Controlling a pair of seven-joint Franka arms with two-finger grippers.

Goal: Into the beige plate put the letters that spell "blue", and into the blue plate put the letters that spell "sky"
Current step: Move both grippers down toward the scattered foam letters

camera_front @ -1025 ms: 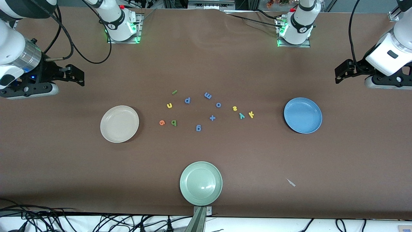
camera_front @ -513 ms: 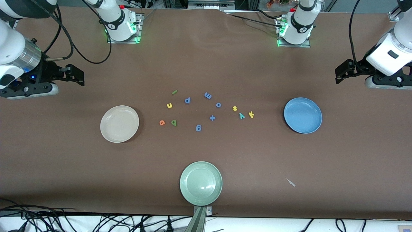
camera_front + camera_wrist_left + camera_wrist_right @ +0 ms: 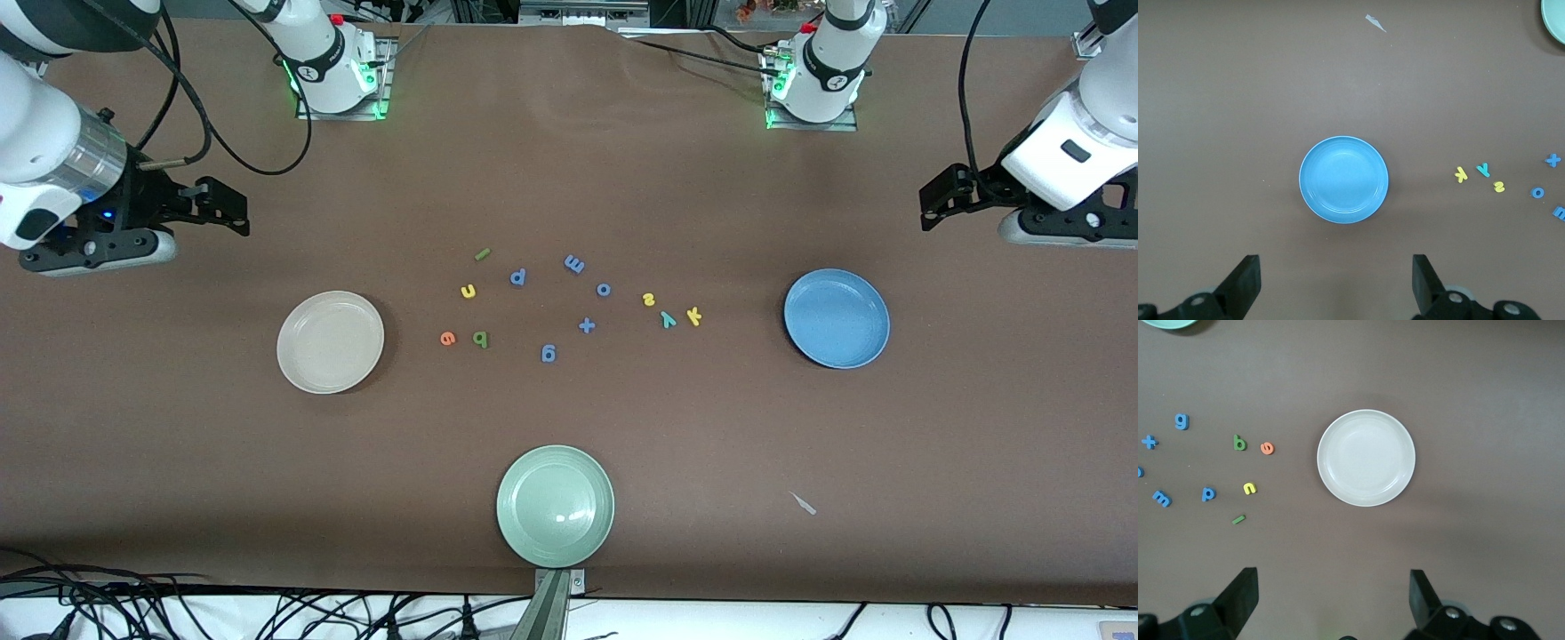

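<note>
While both arms start to move, we see the left claw [image 3: 933,197] spread at the front view's upper right, the right claw [image 3: 227,206] spread at upper left. On the counter [image 3: 569,427], mid-frame, lie the letters "blue" [image 3: 467,307] beside the beige plate [image 3: 330,341], "sky" [image 3: 671,311] near the blue plate [image 3: 837,318].

light: even, overhead | shadows: soft | glare: green plate [image 3: 555,505]

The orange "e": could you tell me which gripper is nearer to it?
Right. The right gripper hangs open past the beige plate, which is beside the orange "e"; the left gripper hangs open past the blue plate.
</note>
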